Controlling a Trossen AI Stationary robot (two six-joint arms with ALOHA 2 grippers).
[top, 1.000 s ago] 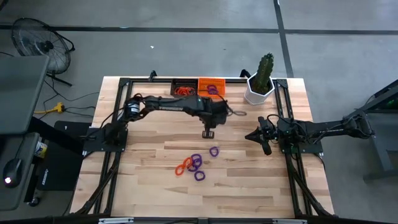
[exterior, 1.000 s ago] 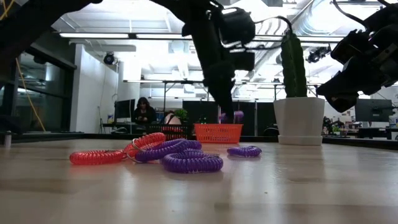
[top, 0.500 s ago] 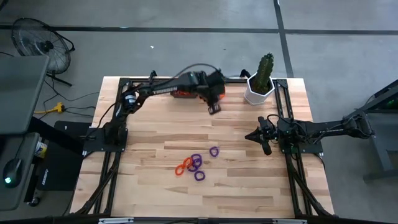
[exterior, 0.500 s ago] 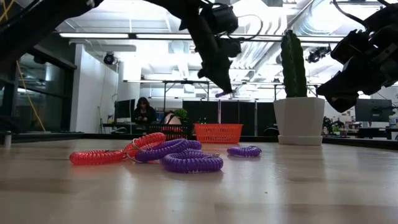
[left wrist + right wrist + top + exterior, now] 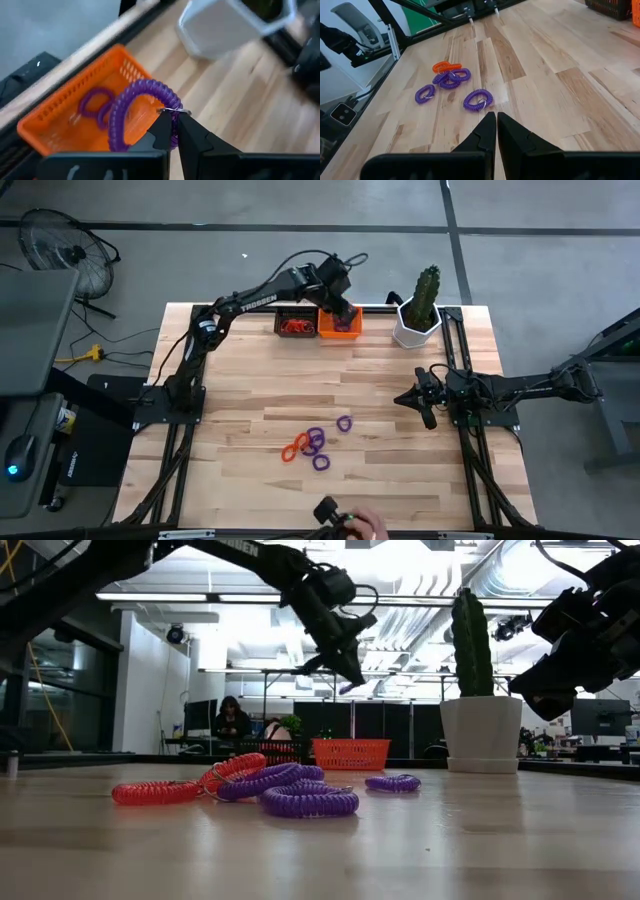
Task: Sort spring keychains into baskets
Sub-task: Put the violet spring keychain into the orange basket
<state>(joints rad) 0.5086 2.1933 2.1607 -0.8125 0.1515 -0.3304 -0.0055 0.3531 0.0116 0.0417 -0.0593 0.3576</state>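
Between the closed fingers of the left gripper (image 5: 171,131) a purple coiled plastic spring keychain (image 5: 137,112) was clamped near its small metal ring, the loop standing up from the fingertips and hanging above the bright orange mesh-sided basket (image 5: 52,120). Two more purple coils (image 5: 95,105) lay on that basket's floor, below and beyond the held one. From overhead the left gripper (image 5: 343,313) was over the orange basket (image 5: 340,326) at the far edge of the light wooden table (image 5: 250,375), with the black mesh-sided basket (image 5: 294,325) touching it on the left and holding orange coils (image 5: 293,327). Just to the right of the orange basket stood the white hexagonal pot with a green cactus (image 5: 420,310). Well apart from the baskets, toward the near middle of the table, lay the loose pile of purple and orange keychains (image 5: 308,445), with a single purple loop (image 5: 344,423) just beside it on the right and another purple one (image 5: 321,463) on its near side. From table height the same pile (image 5: 240,788) lay in front, the left gripper (image 5: 345,670) raised high above the orange basket (image 5: 351,753). The right gripper (image 5: 422,406) waited at the table's right side, near the pile but apart from it, its fingers pressed together and empty (image 5: 496,131). At the table's near edge a person's hand (image 5: 360,525) held a small dark object (image 5: 326,511).
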